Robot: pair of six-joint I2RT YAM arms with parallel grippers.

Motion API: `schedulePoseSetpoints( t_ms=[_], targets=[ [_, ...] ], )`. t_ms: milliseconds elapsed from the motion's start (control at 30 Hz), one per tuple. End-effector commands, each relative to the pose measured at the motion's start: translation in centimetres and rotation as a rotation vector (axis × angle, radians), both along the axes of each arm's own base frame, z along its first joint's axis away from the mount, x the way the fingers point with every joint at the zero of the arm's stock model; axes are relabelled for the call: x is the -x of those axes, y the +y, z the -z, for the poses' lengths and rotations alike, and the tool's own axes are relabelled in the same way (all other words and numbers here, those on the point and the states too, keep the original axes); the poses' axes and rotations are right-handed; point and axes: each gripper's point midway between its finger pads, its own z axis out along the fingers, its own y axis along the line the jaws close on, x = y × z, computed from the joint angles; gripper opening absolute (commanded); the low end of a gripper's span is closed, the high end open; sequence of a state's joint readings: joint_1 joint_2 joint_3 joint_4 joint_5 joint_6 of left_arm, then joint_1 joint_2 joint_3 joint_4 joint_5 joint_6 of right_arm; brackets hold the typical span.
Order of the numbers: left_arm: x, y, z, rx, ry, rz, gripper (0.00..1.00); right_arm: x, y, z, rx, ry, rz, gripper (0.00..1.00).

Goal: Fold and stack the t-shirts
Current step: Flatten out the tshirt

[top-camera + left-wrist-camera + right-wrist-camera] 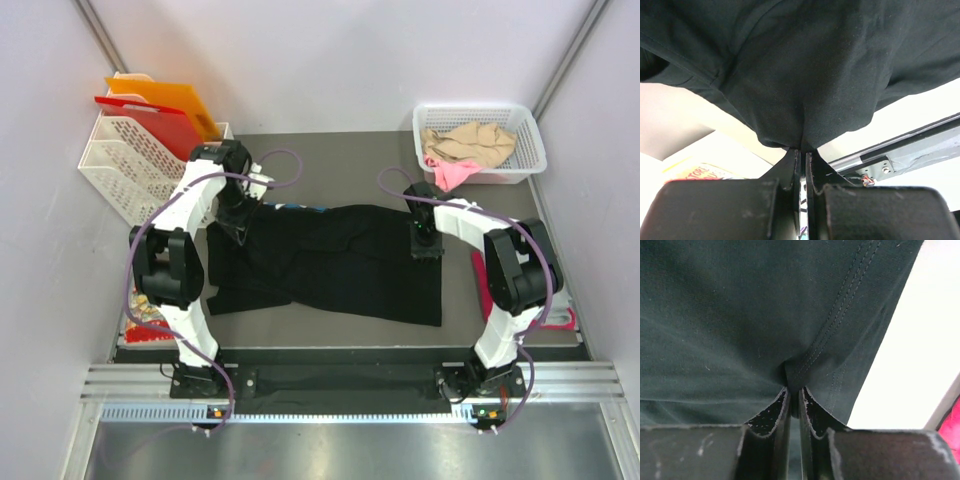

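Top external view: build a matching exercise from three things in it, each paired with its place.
Things:
1. black t-shirt
2. beige shirt
3. orange folder

Places:
A. in the white basket
B. standing in the white rack
C. spread on the table, pinched by the left gripper, with the right gripper closing on it

Pairs: 1-C, 2-A, 3-B

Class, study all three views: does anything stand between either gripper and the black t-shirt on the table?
Nothing visible does. The left gripper is shut on a bunched fold of the black t-shirt, and the right gripper is closing on its stitched edge; neither wrist view shows anything else in the grip.
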State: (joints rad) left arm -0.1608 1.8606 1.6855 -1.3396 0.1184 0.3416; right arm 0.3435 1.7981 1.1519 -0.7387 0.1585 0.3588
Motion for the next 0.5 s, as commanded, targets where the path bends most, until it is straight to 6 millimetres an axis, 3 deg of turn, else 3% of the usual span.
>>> schedulePoseSetpoints(
  t_ms=[0,167,267,300,467],
  targets=[
    [0.3,0.1,-1.8,-0.001,-0.060,0.004,0.00,-0.6,-0.6,1.5,0.023,-0.005,0.027,0.08],
    [0.0,0.4,-2.3,-0.011,-0.073,0.008,0.00,-1.4,-0.9,-1.1,0.036,-0.049,0.017,0.07],
    [-0.6,0.7,-3.5,-0.035,-0.094,0.017,0.00,-2.7,-0.5,-4.6,0.011,-0.128,0.015,0.05],
    [-0.9,0.9,-4.0,-0.045,-0.106,0.017,0.00,-3.1,-0.3,-6.5,-0.004,-0.163,0.013,0.03],
    [-3.9,3.2,-8.9,-0.170,-0.269,0.024,0.00,-4.0,0.4,-13.2,-0.068,-0.291,0.009,0.00]
  ],
)
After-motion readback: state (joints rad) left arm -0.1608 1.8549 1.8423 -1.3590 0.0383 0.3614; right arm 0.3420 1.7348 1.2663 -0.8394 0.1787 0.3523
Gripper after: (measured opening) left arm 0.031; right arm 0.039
